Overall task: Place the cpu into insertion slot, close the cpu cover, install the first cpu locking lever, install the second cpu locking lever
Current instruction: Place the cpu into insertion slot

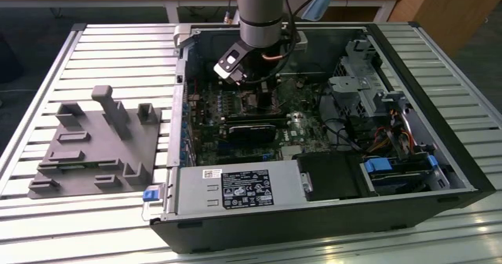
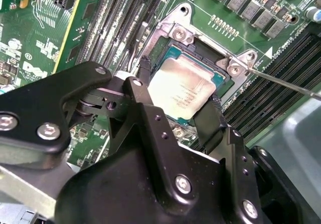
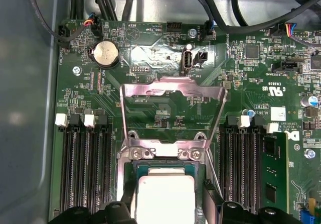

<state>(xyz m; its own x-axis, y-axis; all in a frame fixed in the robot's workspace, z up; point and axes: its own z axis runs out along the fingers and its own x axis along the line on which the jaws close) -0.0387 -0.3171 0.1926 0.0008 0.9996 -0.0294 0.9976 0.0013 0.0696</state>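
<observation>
Slatted metal table [image 1: 117,52] carries an open computer case [image 1: 471,179], and the gripper [image 1: 253,83] reaches down inside it, near the case's far wall. In both wrist views its black fingers [image 2: 213,114] straddle, without holding, two opposite edges of the cpu [image 2: 183,91], which sits in the insertion slot [image 2: 204,53]. Beyond the slot's edge, the cpu cover [image 3: 170,87] stands flipped up and open. A thin lever rod [image 2: 283,82] juts out beside the slot. Long memory slots [image 3: 85,169] flank it.
</observation>
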